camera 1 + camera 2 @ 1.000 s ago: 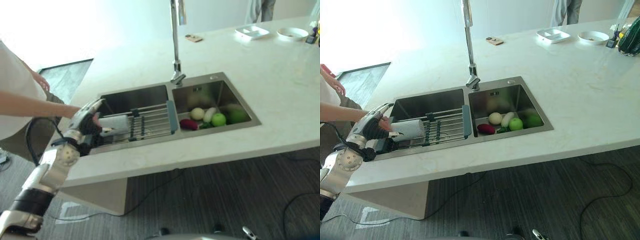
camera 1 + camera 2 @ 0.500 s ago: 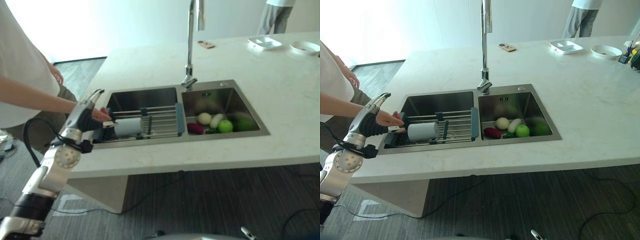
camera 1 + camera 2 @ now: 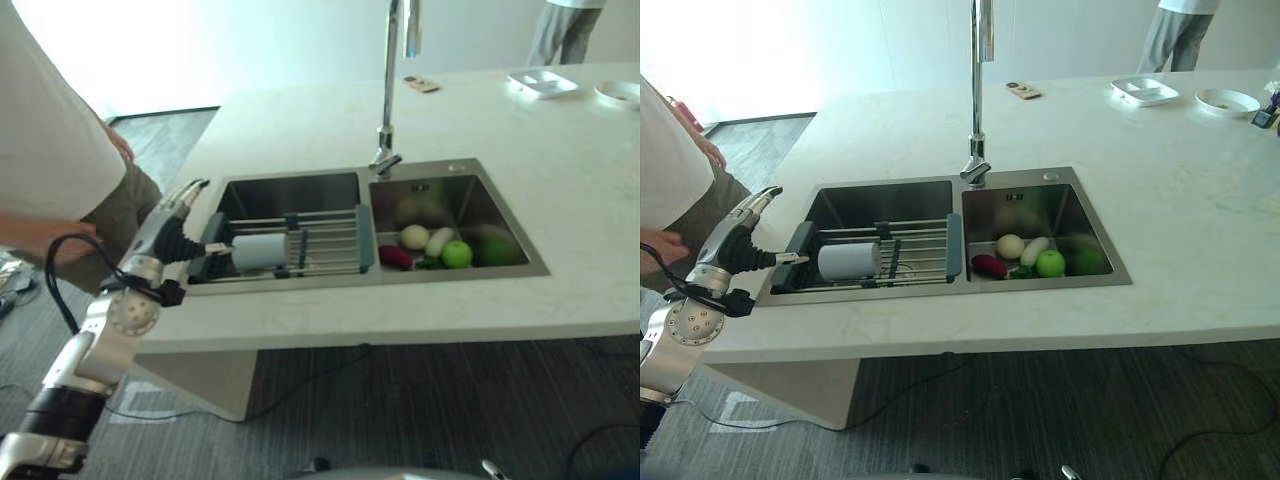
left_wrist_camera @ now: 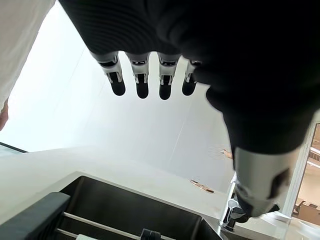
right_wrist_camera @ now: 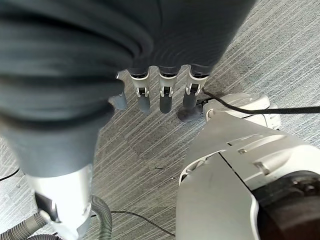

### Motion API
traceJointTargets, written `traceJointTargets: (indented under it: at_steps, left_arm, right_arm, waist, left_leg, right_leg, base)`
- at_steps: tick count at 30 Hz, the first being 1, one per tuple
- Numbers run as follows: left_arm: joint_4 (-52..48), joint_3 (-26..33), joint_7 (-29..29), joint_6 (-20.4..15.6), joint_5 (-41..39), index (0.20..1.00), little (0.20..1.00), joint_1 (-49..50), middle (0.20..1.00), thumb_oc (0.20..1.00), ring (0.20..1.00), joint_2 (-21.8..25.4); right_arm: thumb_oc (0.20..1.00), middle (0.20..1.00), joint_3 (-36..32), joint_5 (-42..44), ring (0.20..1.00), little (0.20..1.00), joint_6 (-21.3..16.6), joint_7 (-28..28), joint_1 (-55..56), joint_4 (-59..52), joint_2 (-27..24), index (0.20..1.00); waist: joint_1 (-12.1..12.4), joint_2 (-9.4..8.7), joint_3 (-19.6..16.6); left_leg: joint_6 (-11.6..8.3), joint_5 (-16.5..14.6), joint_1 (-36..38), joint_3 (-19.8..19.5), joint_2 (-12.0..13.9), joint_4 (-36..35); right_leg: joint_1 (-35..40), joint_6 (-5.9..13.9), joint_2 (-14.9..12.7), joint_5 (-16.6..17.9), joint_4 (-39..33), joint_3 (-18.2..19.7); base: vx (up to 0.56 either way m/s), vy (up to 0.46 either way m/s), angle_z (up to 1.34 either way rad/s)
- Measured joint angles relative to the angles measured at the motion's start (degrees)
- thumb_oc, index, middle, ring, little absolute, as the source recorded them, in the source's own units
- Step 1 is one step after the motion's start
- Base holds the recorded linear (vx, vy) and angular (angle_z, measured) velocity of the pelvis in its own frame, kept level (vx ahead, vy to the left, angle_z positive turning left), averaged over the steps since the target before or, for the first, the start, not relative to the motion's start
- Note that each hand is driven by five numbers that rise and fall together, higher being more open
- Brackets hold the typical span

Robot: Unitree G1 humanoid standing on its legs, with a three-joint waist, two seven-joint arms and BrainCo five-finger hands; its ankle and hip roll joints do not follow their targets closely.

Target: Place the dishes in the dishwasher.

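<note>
Left eye view: at the far left stands a person (image 3: 50, 150) in a white top, one hand low by the table's end. Next comes the robot's left hand (image 3: 170, 225), raised just beside the left end of the sink rack, its fingers (image 4: 141, 82) straight and relaxed with nothing held, the thumb apart from them as its wrist view shows. The white table (image 3: 560, 190) carries a double steel sink (image 3: 290, 195). Across the left basin lies a wire rack (image 3: 325, 240) with dark blue-grey end pieces, and on the rack's left part a pale cylindrical cup (image 3: 258, 251) lies on its side, close to the left hand but not touched by it. A tall tap (image 3: 392, 80) rises behind the divider between the basins. In the right basin sit a dark red vegetable (image 3: 393, 256), a pale round one (image 3: 413, 236), a white elongated one (image 3: 437, 241) and a green apple (image 3: 457, 253), all clustered together. On the table behind the tap lies a small flat brown object (image 3: 421, 84); no writing on it can be read. Toward the far right corner are a white rectangular tray (image 3: 542, 82) and a white round dish (image 3: 1226, 100), with a second person (image 3: 1180, 35) standing behind. The right hand (image 5: 160, 85) hangs over the striped grey floor (image 5: 145, 155), fingers straight and empty.
</note>
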Motion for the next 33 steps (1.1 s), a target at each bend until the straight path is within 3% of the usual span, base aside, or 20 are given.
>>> traceJointTargets:
  at_steps: [8, 15, 19, 28, 33]
  left_arm:
    - [4.9, -1.3, -4.5, -0.1, 0.0, 1.000, 1.000, -1.4, 1.000, 1.000, 1.000, 3.3]
    - [9.6, -3.8, -7.5, -0.1, 0.1, 1.000, 1.000, -4.1, 1.000, 1.000, 1.000, 4.4]
    - [10.9, -5.1, -9.0, 0.0, 0.1, 1.000, 1.000, -5.8, 1.000, 1.000, 1.000, 5.1]
    - [15.1, -5.1, -11.4, -1.5, 0.4, 1.000, 1.000, -5.9, 1.000, 1.000, 1.000, 6.9]
    - [15.2, -5.7, -11.4, -1.8, 2.1, 1.000, 1.000, -9.3, 1.000, 1.000, 1.000, 7.1]
  right_arm:
    - [1.000, 1.000, 0.3, -0.1, 1.000, 1.000, 0.4, 0.9, 0.1, -0.1, -0.4, 1.000]
    - [1.000, 1.000, 0.3, -1.1, 1.000, 1.000, 0.6, 0.9, 0.3, -0.5, -1.0, 1.000]
    - [1.000, 1.000, 0.4, -1.1, 1.000, 1.000, 0.7, 0.9, 0.3, -1.8, -2.1, 1.000]
    - [1.000, 1.000, 0.8, -1.1, 1.000, 1.000, 1.5, 0.9, 0.2, -6.4, -2.2, 1.000]
    - [1.000, 1.000, 1.5, -1.0, 1.000, 1.000, 1.7, 0.9, -2.7, -9.3, -3.6, 1.000]
  waist:
    - [-0.4, 0.14, 0.0]
    - [-0.7, 1.49, 0.9]
    - [-1.1, 2.43, 3.4]
    - [-2.9, 1.68, 7.2]
    - [-2.9, 2.31, 11.1]
  left_leg:
    - [-0.33, -0.3, -0.1, 0.2, 0.0, 0.0]
    - [0.04, 0.0, -2.2, 0.4, -0.3, 0.0]
    - [0.05, 0.0, -2.2, 1.2, -0.3, 0.0]
    - [0.01, -0.1, -3.1, 1.7, -0.3, 0.4]
    - [0.40, 0.5, -5.6, 2.5, -0.4, 0.4]
  right_leg:
    - [-0.6, 0.07, -0.1, -0.3, 0.0, 0.1]
    - [-2.9, 0.25, -0.3, -0.2, 0.0, 0.5]
    - [-3.0, 0.32, -0.2, 0.2, 0.0, 1.5]
    - [-4.5, 0.36, -0.2, 0.2, 0.3, 1.8]
    - [-7.3, 0.36, -0.2, 1.3, 0.4, 3.0]
  base:
    - [0.07, 0.028, -0.01]
    - [0.07, 0.042, -0.03]
    - [0.06, 0.009, -0.09]
    - [0.03, 0.000, -0.03]
    - [-0.06, 0.026, -0.08]
